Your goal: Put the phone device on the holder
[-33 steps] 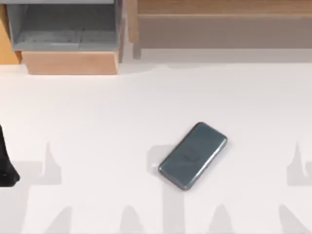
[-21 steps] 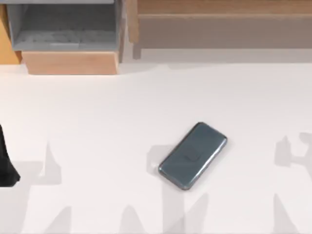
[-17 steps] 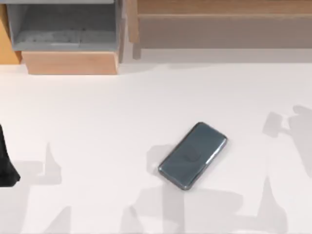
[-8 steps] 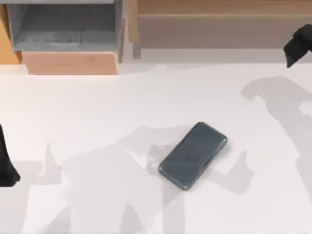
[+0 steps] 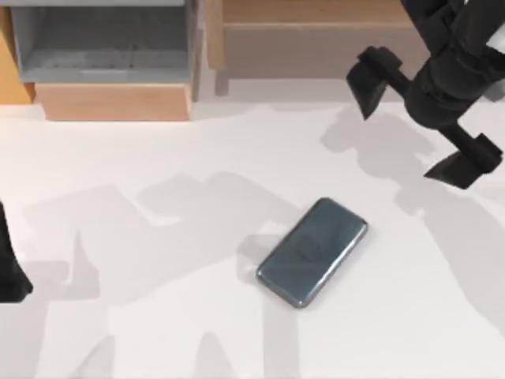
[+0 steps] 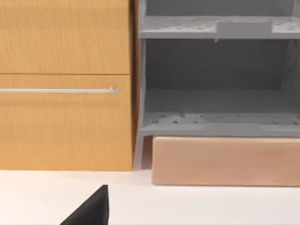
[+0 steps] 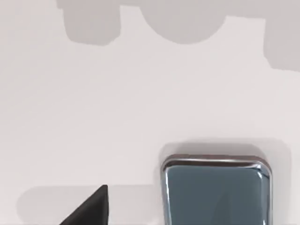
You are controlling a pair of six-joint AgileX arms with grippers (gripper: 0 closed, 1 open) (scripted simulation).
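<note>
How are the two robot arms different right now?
The right gripper is out over the table's far right, above and beyond the phone device, while the left arm sits parked at the table's left edge. The right gripper's jaws are spread wide open; the left arm's jaws can't be made out. Both are black, and neither touches the phone device.

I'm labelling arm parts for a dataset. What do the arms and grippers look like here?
The right gripper is matte black, with two wedge-shaped fingers on a short crossbar fixed to a thick, rounded black wrist. The left arm, parked at the table's left edge, is a plain black form. No cables or markings are visible.
</note>
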